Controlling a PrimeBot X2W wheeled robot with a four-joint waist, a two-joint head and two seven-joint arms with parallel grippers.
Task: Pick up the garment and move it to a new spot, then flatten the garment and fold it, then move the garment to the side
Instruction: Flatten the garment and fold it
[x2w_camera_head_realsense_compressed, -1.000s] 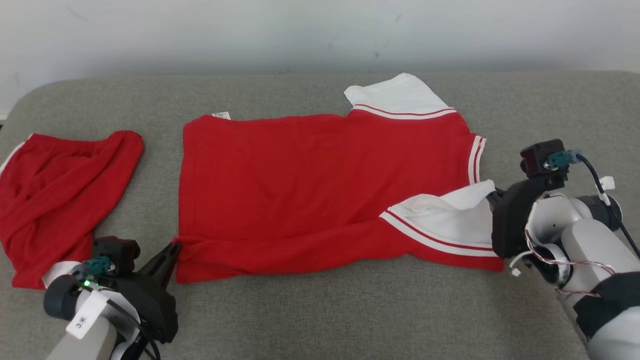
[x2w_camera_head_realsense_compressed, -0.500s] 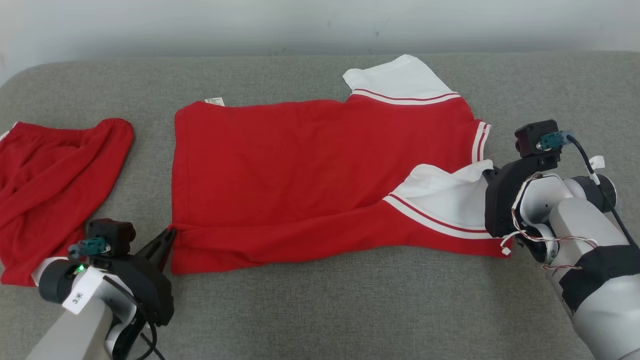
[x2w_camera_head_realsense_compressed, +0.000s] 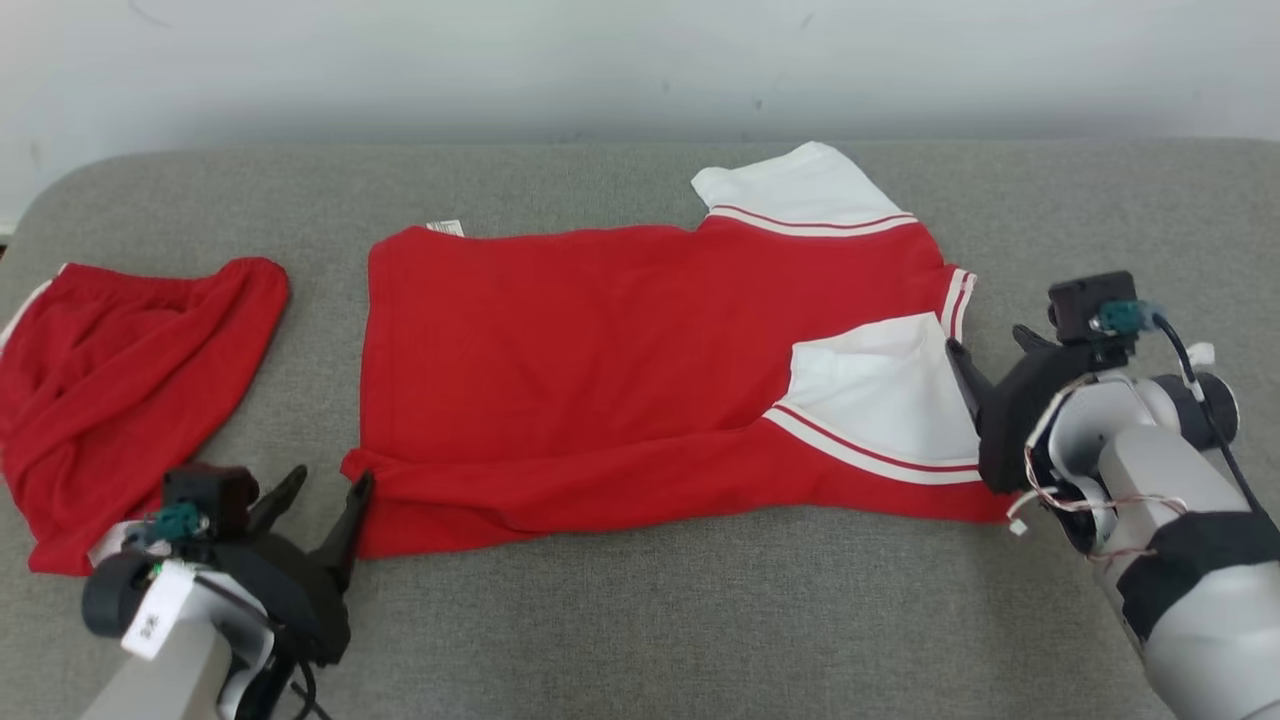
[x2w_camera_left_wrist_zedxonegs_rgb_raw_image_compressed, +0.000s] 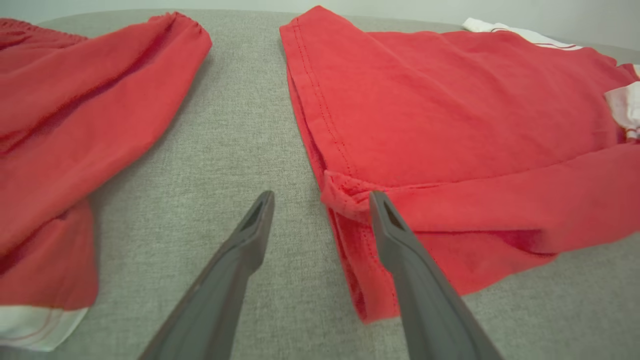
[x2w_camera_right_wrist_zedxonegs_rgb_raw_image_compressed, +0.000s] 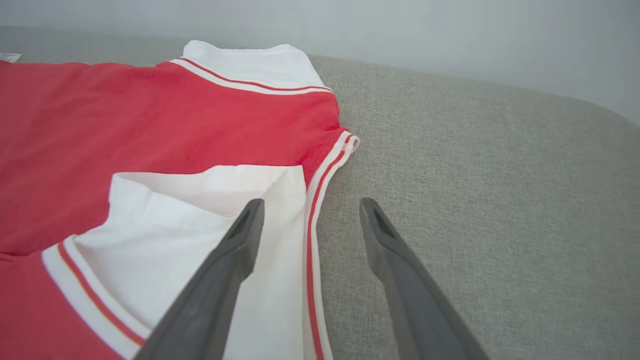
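1. Plainly dealing with a soft, light garment (x2w_camera_head_realsense_compressed: 620, 370): limp knit with no stiffness, likely to sag and crease wherever lifted. Judged neither fragile nor slippery on the grey cushion (x2w_camera_head_realsense_compressed: 700, 620).
2. Lies spread across the middle of that cushion, with the near long edge doubled over onto the body and the white sleeve (x2w_camera_head_realsense_compressed: 880, 390) turned in on the red. Sits well apart from the second red piece (x2w_camera_head_realsense_compressed: 120, 380) at the far left.
3. Best taken by pinching both layers at the ends of one edge, at the hem corner (x2w_camera_left_wrist_zedxonegs_rgb_raw_image_compressed: 345, 192) on the left and the sleeve seam on the right, so as to keep the cloth taut between the two arms.
4. Left gripper (x2w_camera_head_realsense_compressed: 330, 475): released and spread wide, one fingertip over the hem corner, holding nothing. Right gripper (x2w_camera_head_realsense_compressed: 985, 340): likewise released, one finger over the white sleeve, the other over bare cushion.
5. Against a second ago: both then clenched on the cloth, left at the hem corner and right on the sleeve. Now let go, with the sleeve dropped flat. Whole head view slightly shifted too, so put down to the camera, not the garment.
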